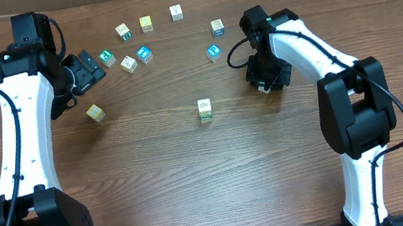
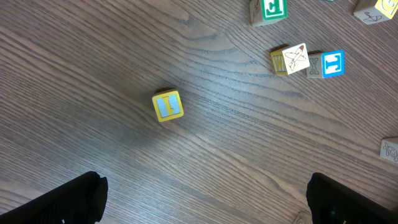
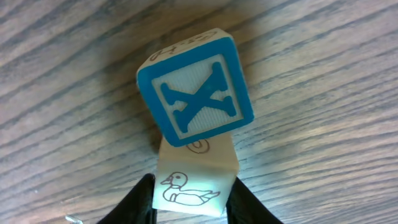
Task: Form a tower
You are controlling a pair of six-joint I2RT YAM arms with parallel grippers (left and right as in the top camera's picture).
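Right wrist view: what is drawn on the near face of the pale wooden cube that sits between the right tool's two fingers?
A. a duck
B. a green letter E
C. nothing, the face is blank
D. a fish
A: the pale wooden cube flanked by the fingers of the right tool carries a line drawing of a duck, with the blue-framed X cube just beyond it.

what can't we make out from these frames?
- Overhead: the tower is too small to count its cubes.
- Overhead: the right gripper hides whatever sits beneath it.
- Right wrist: the bottom edge cuts off the fingers; whether they clamp the duck cube is unclear.
- Left wrist: the bottom edge cuts off most of the left gripper.
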